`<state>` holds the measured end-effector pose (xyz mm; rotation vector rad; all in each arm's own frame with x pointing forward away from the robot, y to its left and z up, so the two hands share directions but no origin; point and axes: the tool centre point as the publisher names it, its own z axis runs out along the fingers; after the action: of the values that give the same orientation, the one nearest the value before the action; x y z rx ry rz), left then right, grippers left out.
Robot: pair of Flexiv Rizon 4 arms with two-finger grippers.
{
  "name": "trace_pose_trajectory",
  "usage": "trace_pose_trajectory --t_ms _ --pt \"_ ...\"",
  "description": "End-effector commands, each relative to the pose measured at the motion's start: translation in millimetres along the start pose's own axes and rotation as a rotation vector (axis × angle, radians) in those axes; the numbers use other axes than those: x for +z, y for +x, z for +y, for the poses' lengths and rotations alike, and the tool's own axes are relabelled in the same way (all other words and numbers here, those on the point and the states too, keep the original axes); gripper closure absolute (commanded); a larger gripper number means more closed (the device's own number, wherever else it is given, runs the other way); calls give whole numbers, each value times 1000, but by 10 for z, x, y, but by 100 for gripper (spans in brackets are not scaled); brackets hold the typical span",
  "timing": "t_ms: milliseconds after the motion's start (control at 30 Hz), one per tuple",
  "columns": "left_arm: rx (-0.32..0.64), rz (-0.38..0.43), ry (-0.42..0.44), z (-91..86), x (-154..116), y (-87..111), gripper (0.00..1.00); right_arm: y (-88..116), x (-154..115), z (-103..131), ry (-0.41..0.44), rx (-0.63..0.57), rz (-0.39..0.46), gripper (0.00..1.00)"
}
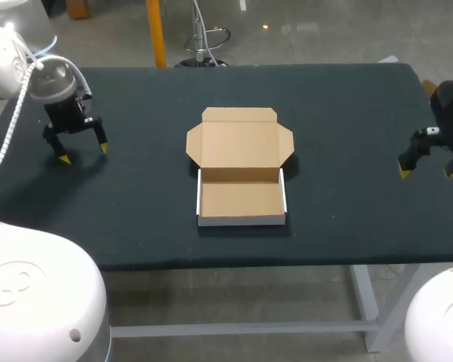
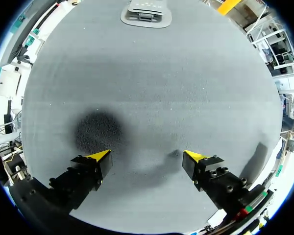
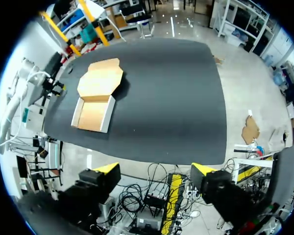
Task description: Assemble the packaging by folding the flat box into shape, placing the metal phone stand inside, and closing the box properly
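Observation:
The cardboard box (image 1: 240,197) lies mid-table as a shallow tray with white outer walls. Its lid (image 1: 239,143) is spread flat behind it, side flaps out, and the tray is empty. The right wrist view shows the same box (image 3: 94,100) far ahead. A flat grey metal piece (image 2: 146,13), likely the phone stand, lies at the table's edge far ahead of my left gripper; the head view does not show it. My left gripper (image 1: 83,152) (image 2: 147,159) hangs open over bare cloth at the table's left. My right gripper (image 1: 430,170) (image 3: 154,174) is open at the right edge, holding nothing.
The dark cloth table (image 1: 347,128) carries nothing else between the box and either gripper. The right wrist view looks past the table's right edge (image 3: 186,159).

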<state>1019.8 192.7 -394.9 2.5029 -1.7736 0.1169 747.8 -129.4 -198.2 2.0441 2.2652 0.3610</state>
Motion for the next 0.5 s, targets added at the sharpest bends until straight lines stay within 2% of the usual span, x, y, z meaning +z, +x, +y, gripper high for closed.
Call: trace_pose_trajectory --t_ms 33,500 --pt "0 -3 -2 -4 -2 3 0 -2 -24 -5 4 0 0 0" --pt "6 0 13 -32 12 40 0 -2 -24 -5 4 0 0 0"
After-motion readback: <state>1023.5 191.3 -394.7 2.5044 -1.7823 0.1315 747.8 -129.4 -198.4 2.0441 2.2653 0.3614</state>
